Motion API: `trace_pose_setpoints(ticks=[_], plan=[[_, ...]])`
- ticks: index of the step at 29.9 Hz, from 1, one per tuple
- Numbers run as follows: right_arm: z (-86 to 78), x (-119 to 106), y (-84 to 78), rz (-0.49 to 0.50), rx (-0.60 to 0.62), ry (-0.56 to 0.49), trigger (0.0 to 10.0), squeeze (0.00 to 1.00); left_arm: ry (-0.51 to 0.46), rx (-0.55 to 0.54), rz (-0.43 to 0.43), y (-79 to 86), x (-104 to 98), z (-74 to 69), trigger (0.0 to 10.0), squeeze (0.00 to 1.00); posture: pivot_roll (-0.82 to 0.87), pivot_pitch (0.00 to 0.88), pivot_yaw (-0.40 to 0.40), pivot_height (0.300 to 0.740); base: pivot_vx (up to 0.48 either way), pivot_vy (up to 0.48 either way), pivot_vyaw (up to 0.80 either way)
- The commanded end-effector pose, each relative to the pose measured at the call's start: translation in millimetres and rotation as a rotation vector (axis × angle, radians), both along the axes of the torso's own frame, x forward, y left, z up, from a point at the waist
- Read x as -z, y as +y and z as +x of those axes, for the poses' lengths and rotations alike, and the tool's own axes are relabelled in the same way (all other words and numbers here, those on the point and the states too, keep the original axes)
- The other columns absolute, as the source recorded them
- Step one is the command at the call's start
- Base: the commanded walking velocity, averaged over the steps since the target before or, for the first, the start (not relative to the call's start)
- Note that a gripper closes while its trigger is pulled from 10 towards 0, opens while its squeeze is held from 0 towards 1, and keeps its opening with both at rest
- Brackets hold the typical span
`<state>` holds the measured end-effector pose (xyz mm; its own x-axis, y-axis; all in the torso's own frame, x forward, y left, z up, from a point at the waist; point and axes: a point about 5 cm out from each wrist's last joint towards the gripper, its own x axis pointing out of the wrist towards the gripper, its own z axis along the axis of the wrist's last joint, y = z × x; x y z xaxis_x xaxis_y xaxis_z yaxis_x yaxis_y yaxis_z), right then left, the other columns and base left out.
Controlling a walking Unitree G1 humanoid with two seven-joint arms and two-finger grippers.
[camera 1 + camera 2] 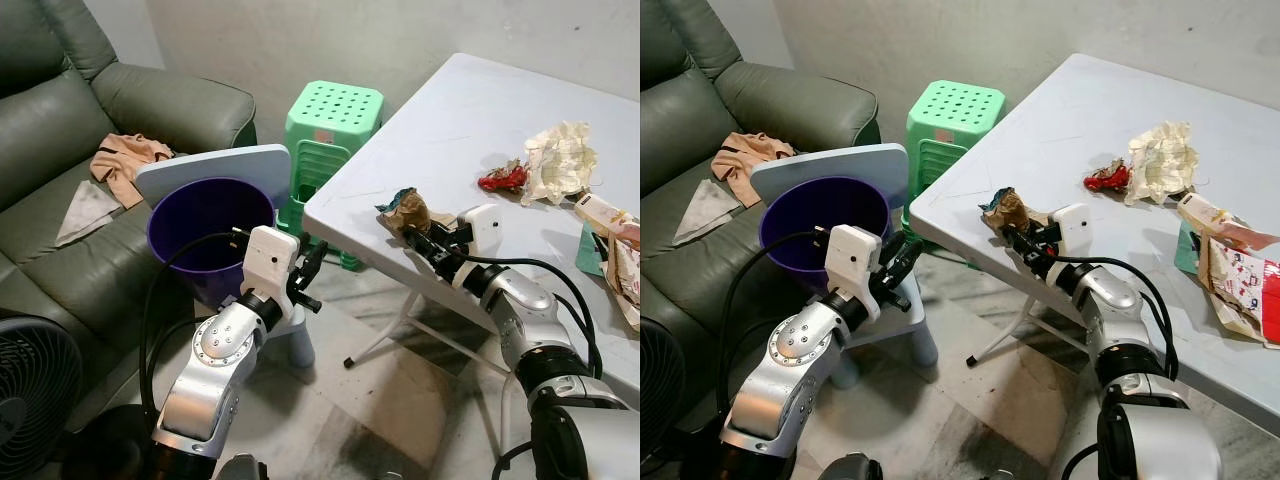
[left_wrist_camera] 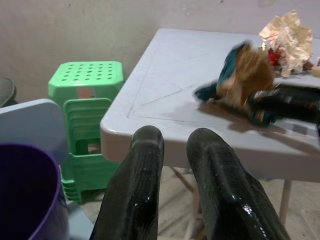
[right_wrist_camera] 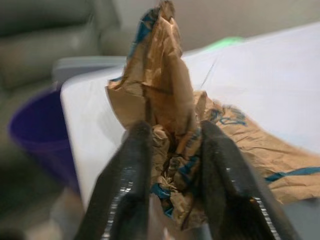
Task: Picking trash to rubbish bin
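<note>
My right gripper is shut on a crumpled brown paper wrapper with blue print, holding it just above the near left corner of the white folding table. The purple rubbish bin stands left of the table on a low pale chair, its mouth open and the chair's pale blue backrest behind it. My left gripper hovers beside the bin's right side, open and holding nothing. Further along the table lie a red wrapper and crumpled cream paper.
A green plastic stool stands between bin and table by the wall. A grey-green sofa with cloths on it lies to the left. A black fan is at lower left. Printed packets lie at the table's right edge.
</note>
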<state>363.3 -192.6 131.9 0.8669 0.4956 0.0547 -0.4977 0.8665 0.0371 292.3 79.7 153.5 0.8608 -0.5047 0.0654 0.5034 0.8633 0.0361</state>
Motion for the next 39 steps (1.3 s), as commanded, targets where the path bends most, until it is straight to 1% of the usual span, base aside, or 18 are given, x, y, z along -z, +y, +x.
trace_pose_setpoints(ticks=[1,2,3,4,5,7,10,13,14,15,16,17,19,20,24,27,28,39], plan=[[-1.1,-5.2,-1.1,0.09,0.05,-0.061,0.0,0.0,-0.019,-0.016,-0.003,0.7,-4.0,5.0,10.0,0.0,0.17,0.079,-0.006,0.715,0.0,0.0,0.0],[-1.2,-6.0,-0.9,0.107,0.056,-0.068,0.0,0.0,-0.02,-0.017,-0.004,0.6,-4.5,5.8,10.0,0.0,0.17,0.079,-0.006,0.715,0.0,0.0,0.0],[-1.8,-9.5,0.2,0.166,0.07,-0.1,0.0,0.0,-0.025,-0.02,-0.008,0.7,-5.8,7.8,10.0,0.0,0.17,0.063,-0.005,0.715,0.0,0.0,0.0],[-1.8,-9.5,0.2,0.166,0.07,-0.1,0.0,0.0,-0.025,-0.02,-0.008,0.7,-5.8,7.8,10.0,0.0,0.17,0.063,-0.005,0.715,0.0,0.0,0.0],[-3.1,-13.6,1.4,0.254,0.094,-0.137,0.0,0.0,-0.026,-0.033,-0.03,1.7,-7.9,11.4,10.0,0.0,0.16,0.054,0.0,0.715,0.0,0.0,0.0],[-5.0,-17.5,3.5,0.321,0.101,-0.169,0.0,0.0,-0.02,-0.053,-0.058,4.6,-9.1,15.7,10.0,0.0,0.15,0.043,0.004,0.715,0.0,0.0,0.0],[-6.0,-18.9,3.8,0.341,0.11,-0.185,0.0,0.0,-0.022,-0.059,-0.054,5.6,-8.2,17.3,10.0,0.0,0.15,0.033,0.005,0.715,0.0,0.0,0.0],[-11.9,-26.1,2.8,0.427,0.182,-0.249,0.0,0.0,-0.028,-0.089,-0.067,11.5,-9.1,22.9,10.0,0.0,0.14,0.012,0.005,0.715,0.0,0.0,0.0],[-12.5,-24.8,2.6,0.428,0.217,-0.237,10.0,0.0,-0.029,-0.108,-0.071,14.7,-9.6,25.4,10.0,0.0,0.14,0.001,0.004,0.715,0.0,0.0,0.0],[-13.8,-21.5,1.6,0.414,0.295,-0.214,10.0,0.0,-0.031,-0.152,-0.074,21.6,-10.2,30.2,10.0,0.0,0.14,0.0,0.002,0.715,0.0,0.0,0.0],[-13.8,-21.5,1.6,0.414,0.295,-0.214,10.0,0.0,-0.031,-0.152,-0.074,21.6,-10.2,30.2,10.0,0.0,0.14,0.0,0.002,0.715,0.0,0.0,0.0],[-16.8,-18.5,1.3,0.387,0.361,-0.208,10.0,0.0,-0.03,-0.198,-0.081,29.1,-10.4,34.5,10.0,0.0,0.14,0.0,0.002,0.715,0.0,0.0,0.0],[-18.2,-17.3,1.6,0.375,0.379,-0.208,10.0,0.0,-0.029,-0.215,-0.086,31.9,-10.5,35.9,10.0,0.0,0.14,0.0,0.002,0.715,0.0,0.0,0.0],[-19.3,-9.8,0.7,0.305,0.443,-0.171,10.0,0.0,-0.045,-0.246,-0.078,39.1,-11.8,38.0,10.0,0.0,0.14,0.0,-0.005,0.715,0.0,0.0,0.0],[-19.9,-6.1,0.4,0.234,0.472,-0.157,10.0,0.0,-0.046,-0.262,-0.06,42.9,-10.6,39.3,10.0,0.0,0.15,0.0,-0.008,0.715,0.0,0.0,0.0],[-25.1,0.5,3.9,0.101,0.49,-0.163,10.0,0.0,-0.039,-0.346,-0.021,58.1,-5.9,44.0,10.0,0.0,0.15,0.0,-0.011,0.715,0.0,0.0,0.0],[-25.6,2.0,5.6,0.083,0.473,-0.158,10.0,0.0,-0.037,-0.353,-0.024,59.7,-5.6,44.4,10.0,0.0,0.15,0.0,-0.012,0.715,0.0,0.0,0.0],[-36.0,7.5,13.5,0.072,0.52,-0.146,10.0,0.0,-0.042,-0.42,-0.097,77.3,-1.8,43.1,10.0,0.0,0.14,0.0,-0.011,0.715,0.0,0.0,0.0]])
